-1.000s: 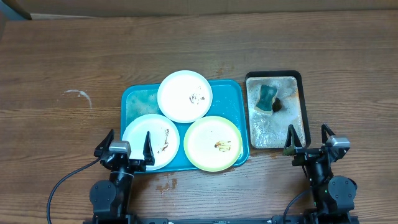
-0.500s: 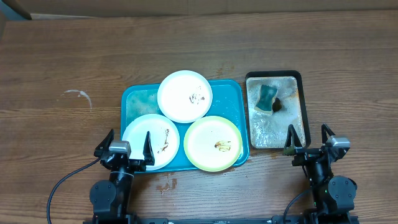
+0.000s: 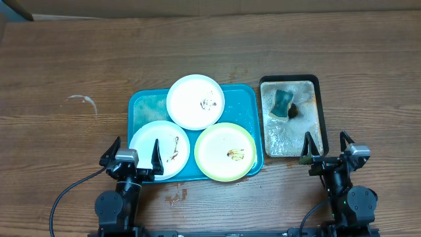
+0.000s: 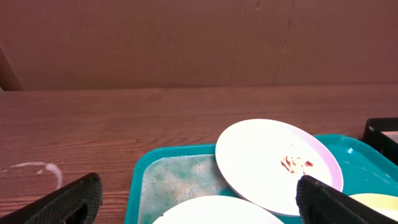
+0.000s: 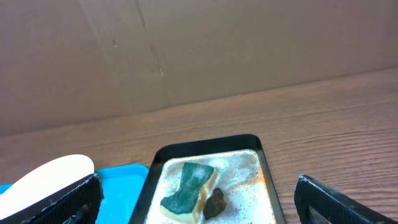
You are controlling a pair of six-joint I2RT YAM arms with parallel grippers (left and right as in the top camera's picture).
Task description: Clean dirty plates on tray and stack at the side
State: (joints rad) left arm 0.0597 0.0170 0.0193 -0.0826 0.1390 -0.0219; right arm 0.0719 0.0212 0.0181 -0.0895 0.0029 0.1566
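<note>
Left end effector wide open, empty, at near-left corner of teal tray. Right end effector wide open, empty, at near end of black tray holding sponge. On teal tray: far white plate, near-left white plate, near-right yellow-green plate, all smeared.

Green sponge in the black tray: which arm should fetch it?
Likely right: the right gripper stands open before the black rectangular tray holding the green sponge; the left gripper faces the plates.
</note>
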